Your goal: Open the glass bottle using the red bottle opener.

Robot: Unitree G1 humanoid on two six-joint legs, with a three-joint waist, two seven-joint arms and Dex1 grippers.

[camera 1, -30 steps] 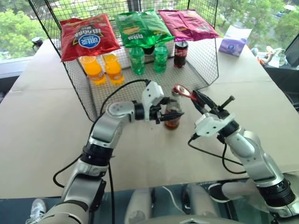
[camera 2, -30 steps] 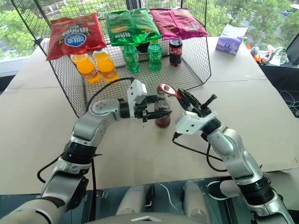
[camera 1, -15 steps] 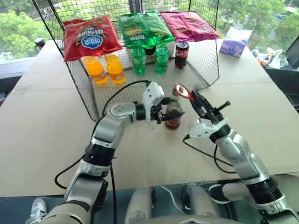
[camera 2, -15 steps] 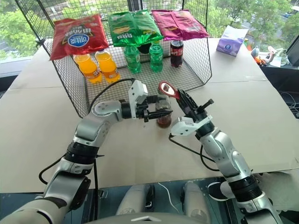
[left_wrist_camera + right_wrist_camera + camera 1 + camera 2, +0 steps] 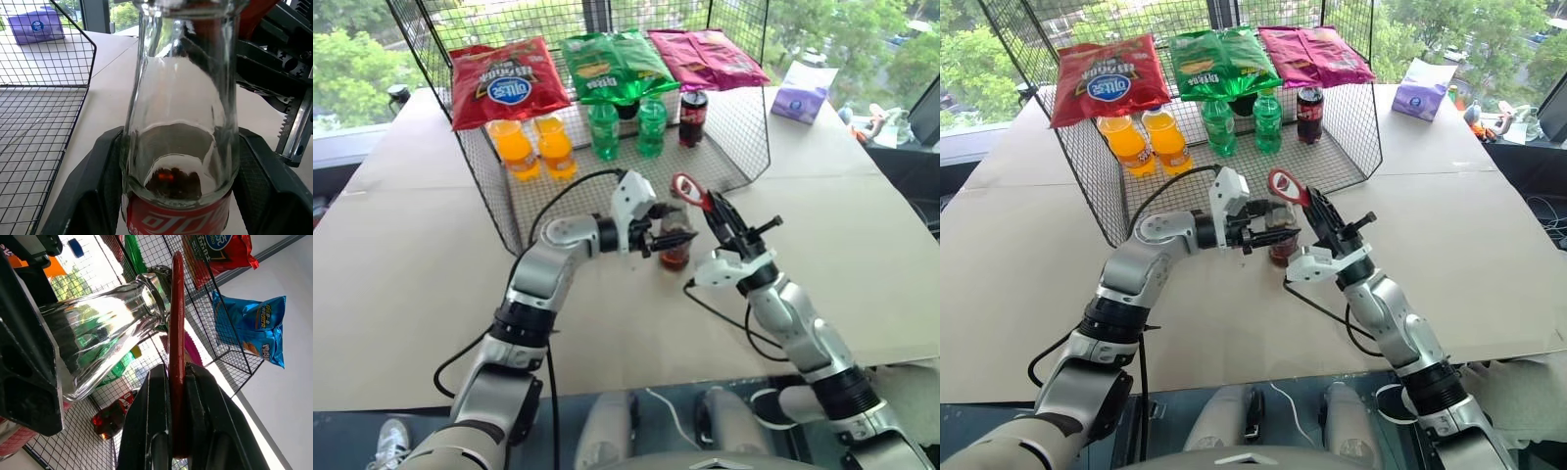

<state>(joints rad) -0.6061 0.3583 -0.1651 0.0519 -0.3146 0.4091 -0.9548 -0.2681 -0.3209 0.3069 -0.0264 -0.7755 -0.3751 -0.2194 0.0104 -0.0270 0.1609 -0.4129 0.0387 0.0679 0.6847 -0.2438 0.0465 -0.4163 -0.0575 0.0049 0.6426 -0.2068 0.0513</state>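
Worktop [image 5: 401, 255]: you have a broad, flat, pale surface; the glass bottle stands on it near the open front of the wire basket [image 5: 744, 147], with snack bags and drink bottles well behind it.

Glass bottle [image 5: 675, 235]: upright between the two arms. Judge it rigid, smooth and breakable, with dark liquid low in the body, so moderately heavy at the base and light at the neck. It will slip if you squeeze bare glass; your best hold is the body around the red label, where it is widest.

Left pincer [image 5: 668, 238]: held part-wide, its two black fingers [image 5: 95, 186] set one on each side of the bottle's body at label height, as the left wrist view shows. You appear to be bracing it; keep that hold firm but not crushing.

Right pincer [image 5: 1317, 211]: shut tight on the handle of the red bottle opener, pointing up and toward the bottle's top.

Red bottle opener [image 5: 1287, 185]: flat, stiff and thin, gripped edge-on by the tapered handle, loop head free. The head sits just beside the bottle's mouth [image 5: 154, 291]; whether it has hooked the cap, you cannot tell. Expect a levering load; a short grip on the handle may twist.
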